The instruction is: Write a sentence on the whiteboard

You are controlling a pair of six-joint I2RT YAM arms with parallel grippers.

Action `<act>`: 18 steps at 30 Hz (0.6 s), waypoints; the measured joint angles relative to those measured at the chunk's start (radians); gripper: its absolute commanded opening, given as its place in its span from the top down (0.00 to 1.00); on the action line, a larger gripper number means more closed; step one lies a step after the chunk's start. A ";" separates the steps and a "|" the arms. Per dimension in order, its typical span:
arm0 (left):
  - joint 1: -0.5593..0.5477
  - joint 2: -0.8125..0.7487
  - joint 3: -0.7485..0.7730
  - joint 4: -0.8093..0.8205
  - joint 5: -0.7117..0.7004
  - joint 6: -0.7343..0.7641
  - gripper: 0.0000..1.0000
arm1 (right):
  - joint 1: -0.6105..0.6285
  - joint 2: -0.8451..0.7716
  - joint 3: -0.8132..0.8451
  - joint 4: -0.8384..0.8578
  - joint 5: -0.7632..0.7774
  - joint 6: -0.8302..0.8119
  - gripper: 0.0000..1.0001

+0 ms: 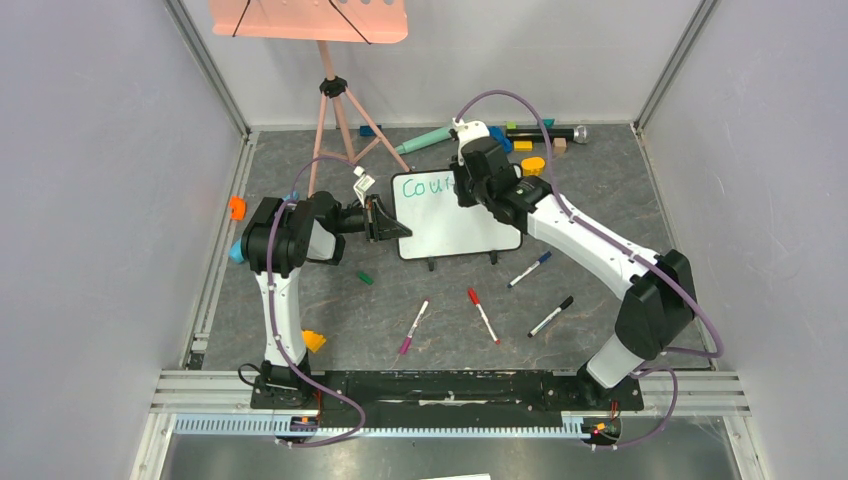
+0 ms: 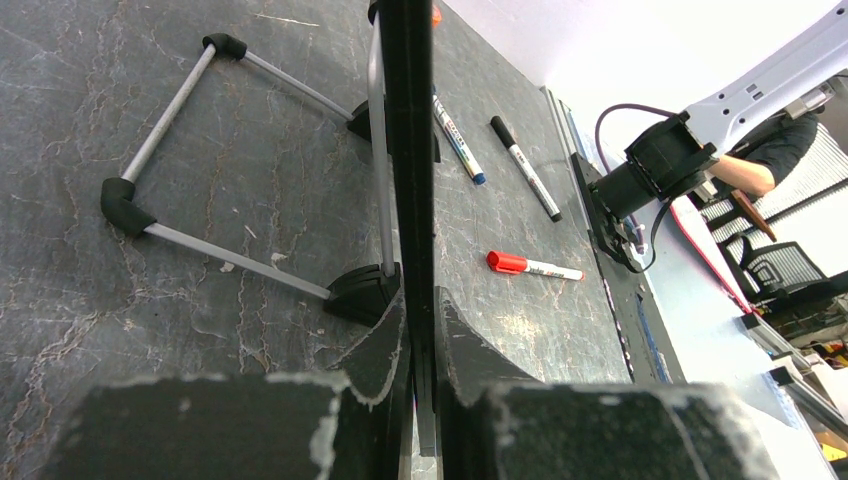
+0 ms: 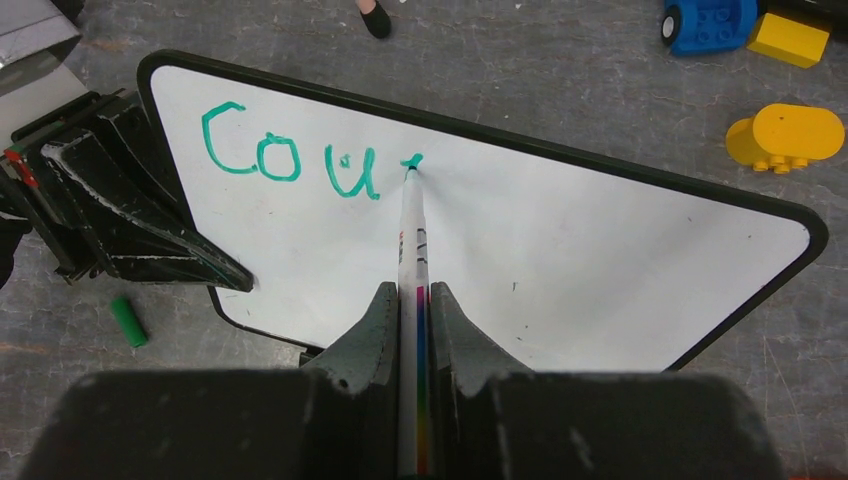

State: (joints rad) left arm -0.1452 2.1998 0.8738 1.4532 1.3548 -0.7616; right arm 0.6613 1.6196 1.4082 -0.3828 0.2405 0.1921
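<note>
The whiteboard [image 1: 455, 225] stands tilted on its feet mid-table, white with a dark rim. My left gripper [image 1: 385, 218] is shut on its left edge; in the left wrist view the board [image 2: 408, 150] runs edge-on between the closed jaws [image 2: 420, 300]. My right gripper [image 3: 408, 290] is shut on a white marker [image 3: 412, 235]. The marker's teal tip touches the board [image 3: 560, 260] just right of the teal letters "Cou" [image 3: 290, 160], where a fresh short stroke shows. That is all of the sentence [image 1: 425, 185] that shows.
Loose markers lie in front of the board: red [image 1: 484, 315], pink [image 1: 413, 327], blue [image 1: 529, 269], black [image 1: 551, 316]. A green cap [image 1: 365, 277] lies at its left foot. Toy blocks [image 1: 530, 165] sit behind; a pink tray on a tripod [image 1: 310, 20] stands back left.
</note>
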 measured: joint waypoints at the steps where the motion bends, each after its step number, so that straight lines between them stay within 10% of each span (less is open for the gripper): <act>1: 0.000 0.000 0.000 0.000 0.000 0.000 0.98 | -0.002 0.000 0.004 0.000 0.000 -0.002 1.00; 18: 0.000 0.000 0.000 0.000 0.000 0.000 0.98 | -0.018 0.001 0.016 -0.001 0.005 -0.003 1.00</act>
State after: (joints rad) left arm -0.1452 2.1998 0.8738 1.4528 1.3544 -0.7616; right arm 0.6437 1.6207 1.4239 -0.3840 0.2455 0.1894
